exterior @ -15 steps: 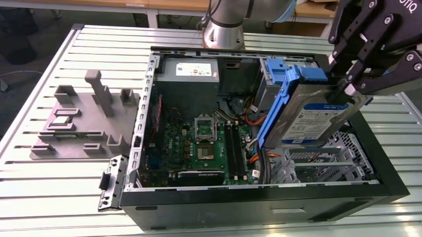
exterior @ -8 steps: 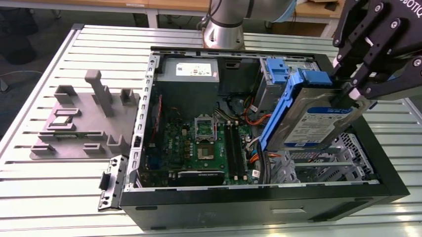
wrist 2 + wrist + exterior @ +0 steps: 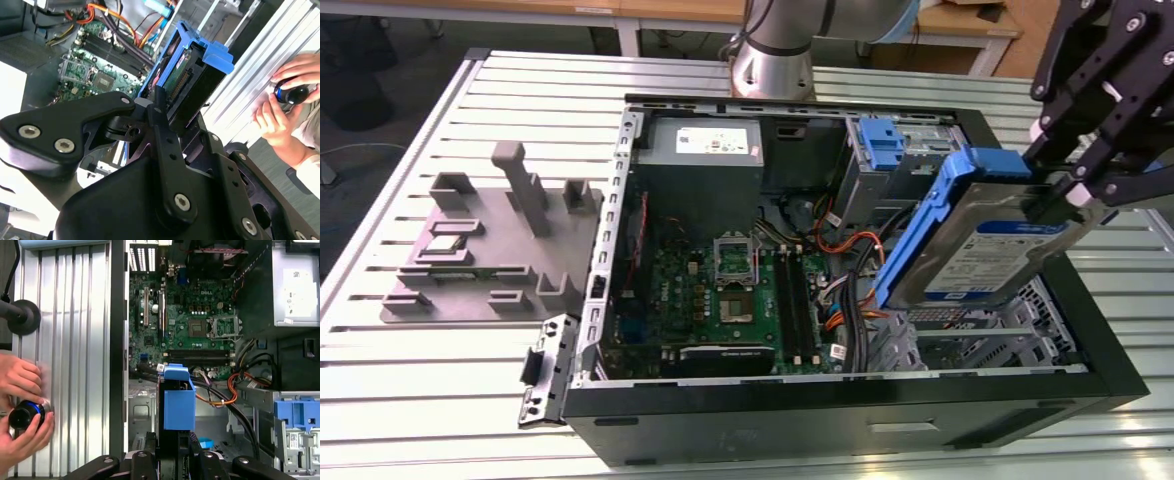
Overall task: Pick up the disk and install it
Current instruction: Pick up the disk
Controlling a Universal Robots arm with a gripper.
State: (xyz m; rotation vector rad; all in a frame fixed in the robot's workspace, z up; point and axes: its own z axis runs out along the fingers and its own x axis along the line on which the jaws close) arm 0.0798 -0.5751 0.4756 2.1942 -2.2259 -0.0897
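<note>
One disk (image 3: 983, 250) hangs tilted in the exterior view, labelled face showing, above the open computer case (image 3: 854, 405) toward the exterior view's right. The gripper (image 3: 1058, 196) is clamped on its bare end, away from the blue rail. A grey fixture plate (image 3: 474, 255) lies on the table (image 3: 427, 380) at the exterior view's left.

In the second wrist view, black fingers (image 3: 159, 112) pinch the disk (image 3: 187, 82) by one end. The motherboard (image 3: 95, 75) lies beyond, and a person's hands (image 3: 282, 107) hold a dark knob (image 3: 295, 92).

In the first wrist view, the disk (image 3: 178, 400) shows edge-on over the case interior, next to the motherboard (image 3: 190, 325).
</note>
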